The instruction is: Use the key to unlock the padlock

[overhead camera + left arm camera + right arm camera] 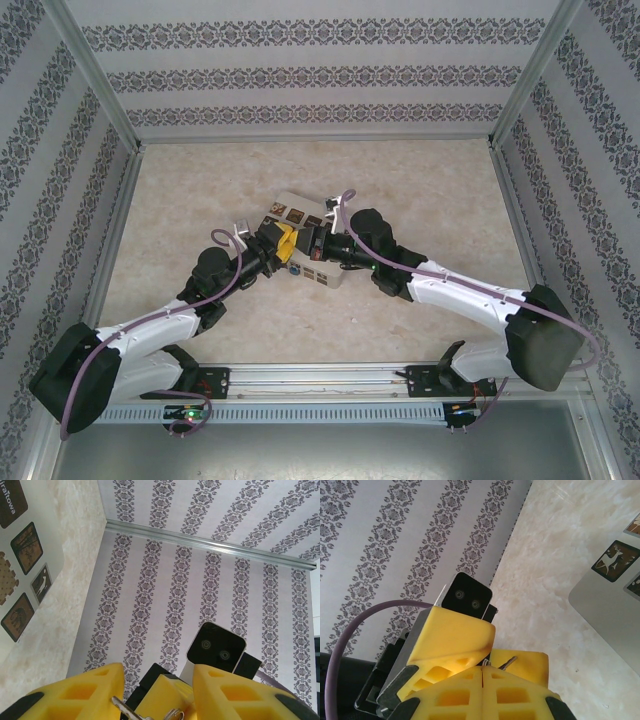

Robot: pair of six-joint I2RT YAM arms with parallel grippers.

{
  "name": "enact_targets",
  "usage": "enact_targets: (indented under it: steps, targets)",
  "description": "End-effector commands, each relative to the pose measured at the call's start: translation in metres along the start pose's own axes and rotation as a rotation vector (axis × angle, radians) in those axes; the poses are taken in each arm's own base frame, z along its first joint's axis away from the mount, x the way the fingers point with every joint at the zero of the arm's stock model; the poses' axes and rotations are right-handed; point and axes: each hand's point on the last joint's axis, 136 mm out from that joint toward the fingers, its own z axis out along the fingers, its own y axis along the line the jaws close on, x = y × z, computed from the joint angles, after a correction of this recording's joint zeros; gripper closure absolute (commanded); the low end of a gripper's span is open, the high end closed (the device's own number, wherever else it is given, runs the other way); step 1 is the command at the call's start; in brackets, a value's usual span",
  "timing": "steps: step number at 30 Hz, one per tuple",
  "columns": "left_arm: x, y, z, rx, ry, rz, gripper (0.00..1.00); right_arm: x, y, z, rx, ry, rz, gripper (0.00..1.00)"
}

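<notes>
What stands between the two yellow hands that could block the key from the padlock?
Nothing visible does. The left hand and right hand meet tip to tip over the cream box, with small metal bits between them.

top external: fixed high, behind the arm bases, tilted down and forward over the desk (430, 190). far off; whole workspace and three patterned walls (300, 75) in frame, bases along the bottom edge.

left wrist: mounted just behind the left claw (159, 677), very near it, rolled so the desk runs up the left edge. looks across at the right wrist's camera block (216, 647).

right wrist: mounted close behind the right claw (482, 680). looks at the left wrist's camera block (467, 597). the two wrist views face each other.

shared: part of the cream box (290, 200) and bare desk, in all three.
</notes>
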Motion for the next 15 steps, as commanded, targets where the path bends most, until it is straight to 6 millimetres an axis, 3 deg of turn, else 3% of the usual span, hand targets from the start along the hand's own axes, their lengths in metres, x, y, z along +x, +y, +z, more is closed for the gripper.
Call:
enact_targets:
  steps: [1,15]
  targets:
    - [0.0026,0.0038,-0.0007,0.0,0.004,0.011,0.62,-0.0027,0.0085,-0.006,-0.028,-0.025,-0.033,1.0]
    - [0.0002,0.0077,-0.0014,-0.011,-0.007,0.013,0.71,-0.002,0.0054,-0.0116,-0.021,-0.033,-0.029,1.0]
